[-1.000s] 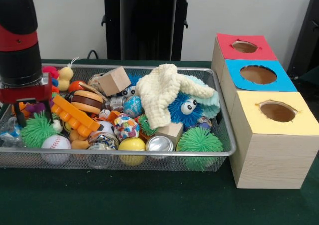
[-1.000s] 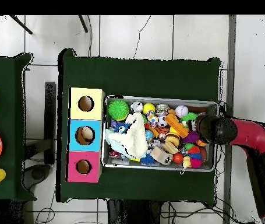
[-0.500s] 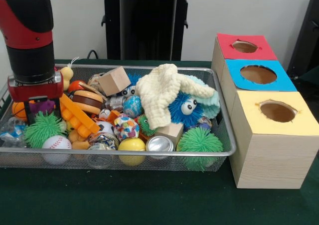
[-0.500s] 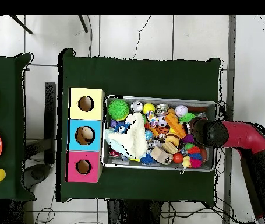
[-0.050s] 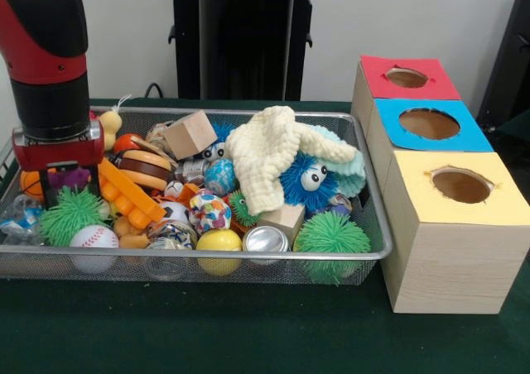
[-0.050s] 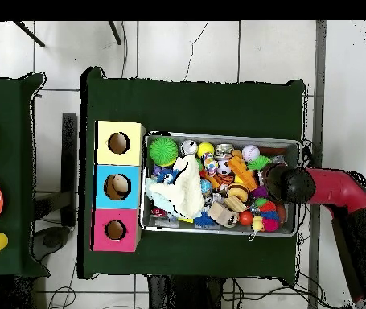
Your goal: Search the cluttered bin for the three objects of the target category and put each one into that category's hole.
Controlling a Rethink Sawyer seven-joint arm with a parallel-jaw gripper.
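In the front view, the gripper (image 5: 56,194) hangs over the left end of the wire mesh bin (image 5: 364,250), low among the toys. Its dark fingers (image 5: 45,196) reach down on either side of a small purple toy (image 5: 68,176), with an orange ball (image 5: 30,181) just beside them at the frame's left and a green spiky ball (image 5: 68,215) directly below. The jaws are spread, not pinching the purple toy; the fingers are partly lost in the clutter. The target category is not named, so which toy is wanted is a judgement: the purple toy sits closest between the fingers and seems the likely candidate. To do this step well, the fingers should settle straight down around a single toy, clear of the slanted orange block strip (image 5: 124,190) to the right, and close only once neighbours are out of the pinch. At the right of the frame stand three boxes with holes: the red-topped box (image 5: 407,77), the blue-topped box (image 5: 431,124) and the yellow-topped box (image 5: 460,188), all well apart from the gripper.

In the overhead view, the arm's black wrist (image 6: 289,183) covers the bin's right end, hiding the fingers and whatever lies under them. The cream knitted cloth (image 6: 184,189) sprawls across the left half of the bin, and the three boxes line the bin's left side, so any carry crosses the whole bin.
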